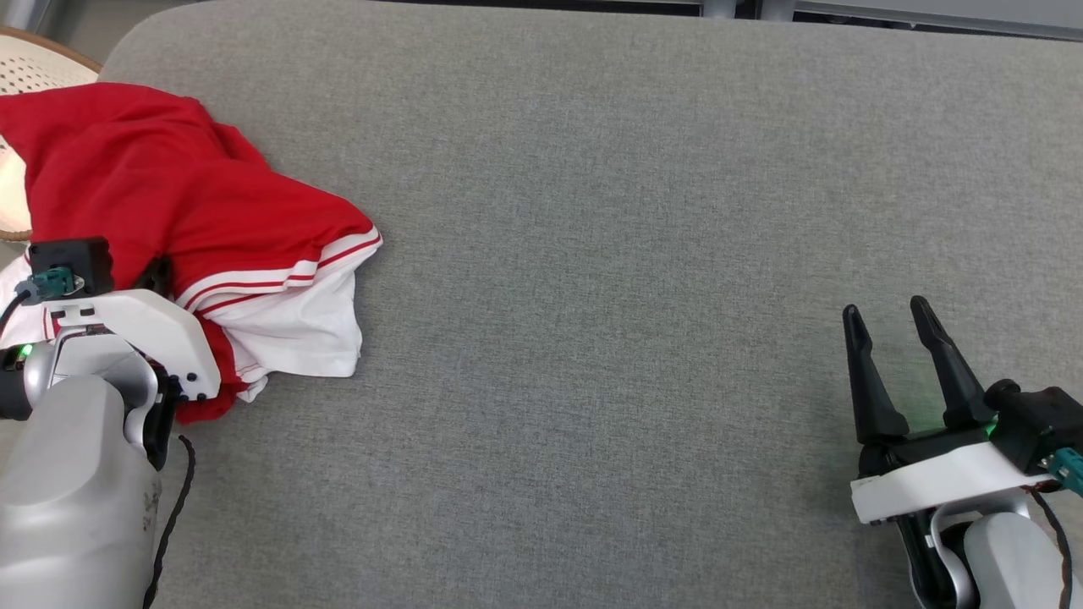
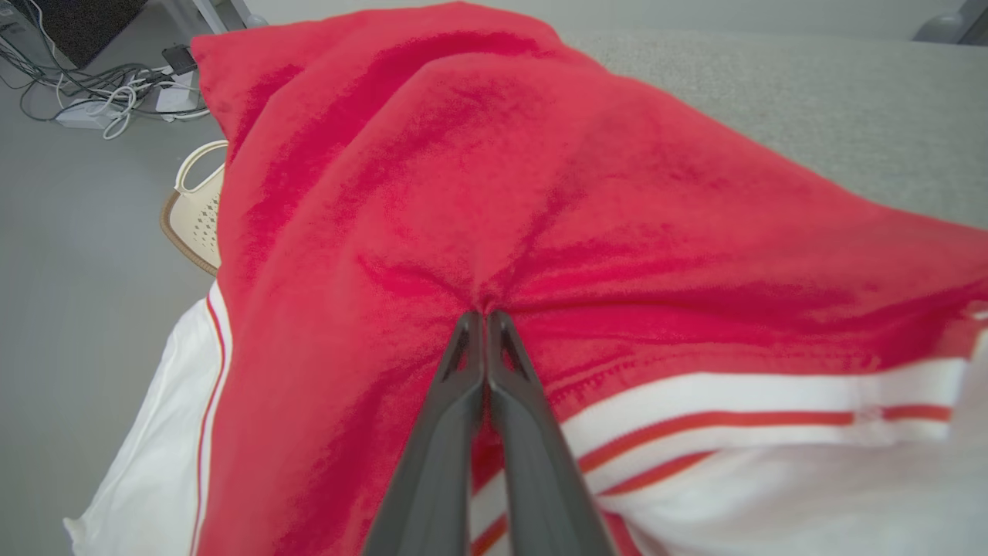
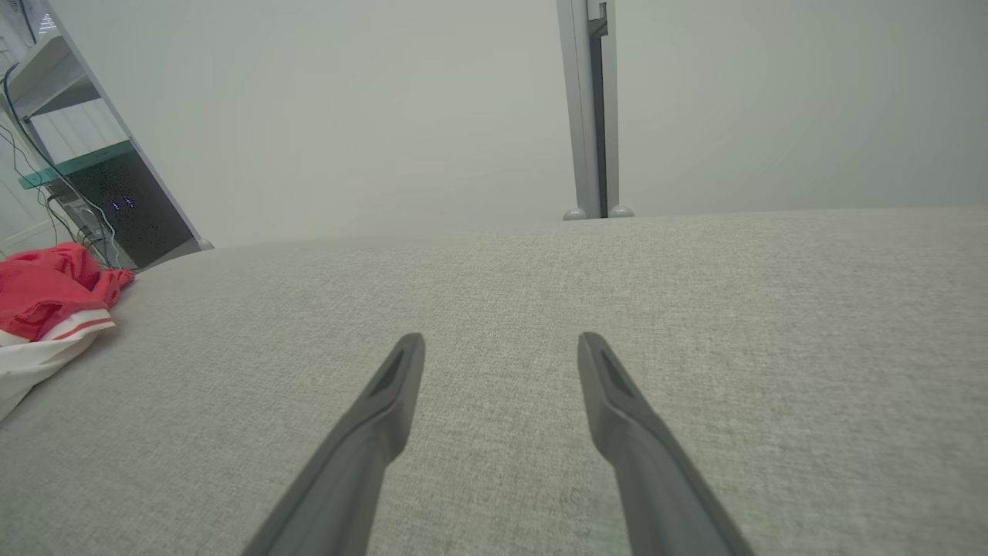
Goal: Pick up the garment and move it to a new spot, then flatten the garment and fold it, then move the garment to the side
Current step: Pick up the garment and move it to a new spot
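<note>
- The left gripper [image 2: 485,316] has its two dark fingers pressed together at the tips, pinching a small fold of red cloth. Creases in the fabric run out from the pinch point.
- The garment [image 2: 494,177], red with a white panel and red-and-white striped trim, is bunched in a heap around that grip. The red cloth mounds up ahead of the fingers, and the striped band and white panel lie on either side of them.
- In the head view the left arm's white wrist housing sits over the near edge of the heap, hiding part of the fingers.
- The garment lies at the left end of the grey fabric-covered surface [image 1: 609,254], near its rounded corner. One red edge spreads over a cream perforated basket [image 1: 34,63] that stands beside the surface.
- The right gripper [image 3: 502,340] has its fingers spread wide with nothing between them. It hangs above bare grey fabric at the right end, well apart from the garment.
- Past the surface, the left wrist view shows a tangle of cables [image 2: 100,93] on the floor. The right wrist view shows a metal post [image 3: 590,108] against a pale wall.
</note>
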You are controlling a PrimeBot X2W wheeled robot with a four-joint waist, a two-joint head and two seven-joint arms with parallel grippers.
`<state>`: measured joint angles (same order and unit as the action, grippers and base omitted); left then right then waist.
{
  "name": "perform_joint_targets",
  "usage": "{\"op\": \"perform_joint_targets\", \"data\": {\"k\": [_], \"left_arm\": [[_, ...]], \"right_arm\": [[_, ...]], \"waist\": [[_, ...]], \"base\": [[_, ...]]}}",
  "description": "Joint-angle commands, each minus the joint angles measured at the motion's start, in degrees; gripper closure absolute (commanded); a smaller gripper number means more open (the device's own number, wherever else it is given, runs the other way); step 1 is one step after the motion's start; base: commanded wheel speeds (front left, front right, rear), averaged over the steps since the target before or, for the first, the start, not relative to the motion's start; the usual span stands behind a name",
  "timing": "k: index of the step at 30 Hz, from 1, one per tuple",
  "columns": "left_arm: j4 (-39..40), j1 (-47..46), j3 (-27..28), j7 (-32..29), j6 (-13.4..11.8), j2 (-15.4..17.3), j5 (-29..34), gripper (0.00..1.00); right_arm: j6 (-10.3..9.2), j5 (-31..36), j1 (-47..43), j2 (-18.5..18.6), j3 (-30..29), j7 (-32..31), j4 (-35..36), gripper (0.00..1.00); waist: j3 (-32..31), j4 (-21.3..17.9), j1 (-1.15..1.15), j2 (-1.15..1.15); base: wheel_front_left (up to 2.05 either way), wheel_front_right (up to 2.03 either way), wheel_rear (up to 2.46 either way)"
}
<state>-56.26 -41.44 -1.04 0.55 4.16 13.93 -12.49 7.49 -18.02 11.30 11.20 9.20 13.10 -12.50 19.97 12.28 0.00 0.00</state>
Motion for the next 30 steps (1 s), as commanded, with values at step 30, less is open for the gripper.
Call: {"op": "perform_joint_targets", "data": {"k": [30], "left_arm": [[44.66,7.37,-0.66,-1.38,1.25,0.55,-7.33,1.00]], "right_arm": [[0.00,-1.90,-2.68,-6.16,1.26,2.17,-5.95,0.00]], "waist": [[-17.04,-1.94,0.00,0.00]], "base": [[0.00,0.00,0.00]]}}
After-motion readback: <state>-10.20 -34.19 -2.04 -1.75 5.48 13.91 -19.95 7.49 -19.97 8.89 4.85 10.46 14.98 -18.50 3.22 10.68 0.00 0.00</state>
